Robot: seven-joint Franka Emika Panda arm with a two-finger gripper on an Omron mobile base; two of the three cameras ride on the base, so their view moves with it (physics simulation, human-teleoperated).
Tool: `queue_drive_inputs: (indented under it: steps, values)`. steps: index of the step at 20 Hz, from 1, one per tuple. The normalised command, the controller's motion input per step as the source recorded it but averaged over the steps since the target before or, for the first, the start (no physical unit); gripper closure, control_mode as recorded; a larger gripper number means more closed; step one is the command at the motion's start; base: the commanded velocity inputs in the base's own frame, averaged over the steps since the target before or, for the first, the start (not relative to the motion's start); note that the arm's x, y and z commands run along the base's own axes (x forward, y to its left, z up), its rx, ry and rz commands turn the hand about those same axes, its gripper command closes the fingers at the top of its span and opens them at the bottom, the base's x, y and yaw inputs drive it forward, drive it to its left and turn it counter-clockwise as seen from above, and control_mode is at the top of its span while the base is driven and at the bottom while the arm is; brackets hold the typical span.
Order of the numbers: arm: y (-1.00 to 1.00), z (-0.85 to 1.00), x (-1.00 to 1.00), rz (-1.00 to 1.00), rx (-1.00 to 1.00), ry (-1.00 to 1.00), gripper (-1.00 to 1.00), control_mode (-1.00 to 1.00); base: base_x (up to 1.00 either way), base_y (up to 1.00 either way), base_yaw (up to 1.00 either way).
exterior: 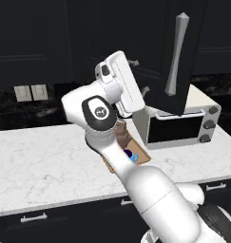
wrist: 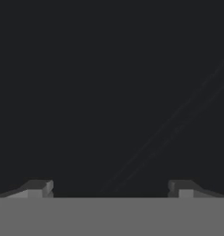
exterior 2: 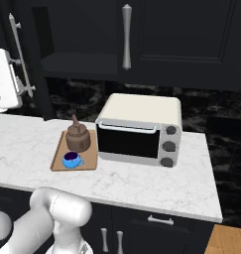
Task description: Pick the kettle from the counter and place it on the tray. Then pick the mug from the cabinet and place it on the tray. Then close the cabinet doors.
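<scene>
gripper (wrist: 111, 186) spread, holding nothing, facing a black cabinet door (exterior: 176, 57) | kettle (exterior 2: 78, 136) and mug (exterior 2: 71, 159) sitting on tray (exterior 2: 91, 161) left of toaster oven (exterior 2: 137, 131) | risk: gripper sliding off door, leaving it ajar

Tray (exterior 2: 90, 162) at frame centre-left on table (exterior 2: 156, 186): kettle (exterior 2: 78, 137) and mug (exterior 2: 71, 159) both on it. Toaster oven (exterior 2: 140, 129) just right of tray. Cabinet door (exterior 2: 16, 64) at upper left.
</scene>
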Motion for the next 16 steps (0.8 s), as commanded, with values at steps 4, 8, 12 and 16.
queue_drive_inputs:
  steps: [4, 8, 12, 16]
  values:
    - [-0.78, 0.06, 0.53, 0.22, 0.19, 0.03, -1.00, -1.00, 0.00, 0.00, 0.00]
    - [-0.69, 0.00, 0.69, 0.28, 0.18, 0.02, -1.00, -1.00, 0.00, 0.00, 0.00]
    - [-0.61, 0.00, 0.83, 0.29, 0.21, 0.02, -1.00, -1.00, 0.00, 0.00, 0.00]
    - [-0.60, -0.08, 0.86, 0.31, 0.17, 0.00, -1.00, -1.00, 0.00, 0.00, 0.00]
